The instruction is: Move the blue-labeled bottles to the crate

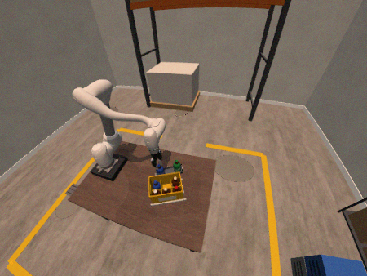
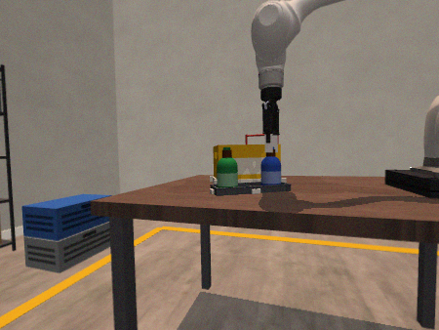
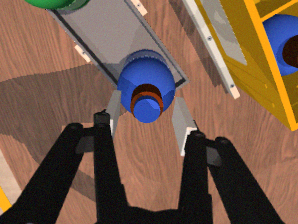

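Observation:
A blue bottle (image 1: 160,169) (image 2: 271,174) (image 3: 135,75) stands upright on one end of the grey tray (image 2: 241,189) (image 3: 107,35). A green bottle (image 1: 177,166) (image 2: 227,172) stands upright at the other end. My gripper (image 1: 156,162) (image 2: 271,147) (image 3: 147,105) is partly open and points down above the blue bottle. In the wrist view its fingers stand apart on both sides of the cap, with gaps. The yellow crate (image 1: 152,198) (image 2: 239,148) (image 3: 250,90) holds another blue bottle (image 1: 156,185) (image 3: 275,31) and several brown-necked ones. Its back middle cell looks empty.
The crate stands close beside the tray on the brown table (image 1: 122,204) (image 2: 341,200), with a pale strip (image 1: 169,202) at its front. The arm's black base plate (image 1: 116,171) (image 2: 415,181) is at the table's other side. A rack and a large white box (image 1: 173,86) stand behind.

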{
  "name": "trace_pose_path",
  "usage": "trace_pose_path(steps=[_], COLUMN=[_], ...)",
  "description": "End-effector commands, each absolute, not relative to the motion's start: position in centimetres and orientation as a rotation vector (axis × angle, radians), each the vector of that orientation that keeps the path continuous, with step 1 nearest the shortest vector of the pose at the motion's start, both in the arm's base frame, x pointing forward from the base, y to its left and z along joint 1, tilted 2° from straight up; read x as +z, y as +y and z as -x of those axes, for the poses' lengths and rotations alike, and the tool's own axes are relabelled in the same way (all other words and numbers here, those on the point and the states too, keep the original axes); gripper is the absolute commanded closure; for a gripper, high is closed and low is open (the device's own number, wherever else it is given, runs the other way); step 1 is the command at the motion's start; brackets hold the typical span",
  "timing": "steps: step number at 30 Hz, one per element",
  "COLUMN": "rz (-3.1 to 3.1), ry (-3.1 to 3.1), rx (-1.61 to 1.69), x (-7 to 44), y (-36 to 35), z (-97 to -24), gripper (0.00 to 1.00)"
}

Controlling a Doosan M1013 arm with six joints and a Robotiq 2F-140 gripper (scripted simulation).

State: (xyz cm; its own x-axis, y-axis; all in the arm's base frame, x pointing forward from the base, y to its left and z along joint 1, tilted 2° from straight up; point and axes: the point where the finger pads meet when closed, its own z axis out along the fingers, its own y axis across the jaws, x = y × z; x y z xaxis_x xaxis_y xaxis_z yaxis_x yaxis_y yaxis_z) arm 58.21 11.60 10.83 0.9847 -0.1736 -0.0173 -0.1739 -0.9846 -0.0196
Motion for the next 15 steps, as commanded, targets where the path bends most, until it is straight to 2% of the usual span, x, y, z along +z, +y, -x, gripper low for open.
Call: trace_pose_path(steps=[1, 5, 6, 15], rz=[3.108, 3.108, 3.108, 3.108], ry=[0.272, 0.272, 0.272, 0.272], rx=[0.024, 0.024, 0.024, 0.024], x=[10.84, 10.84, 10.84, 10.84], y=[11.60, 11.60, 11.60, 11.60], z=[-58.21, -58.21, -58.21, -58.21], gripper=[0.62, 0.62, 1.00, 1.00])
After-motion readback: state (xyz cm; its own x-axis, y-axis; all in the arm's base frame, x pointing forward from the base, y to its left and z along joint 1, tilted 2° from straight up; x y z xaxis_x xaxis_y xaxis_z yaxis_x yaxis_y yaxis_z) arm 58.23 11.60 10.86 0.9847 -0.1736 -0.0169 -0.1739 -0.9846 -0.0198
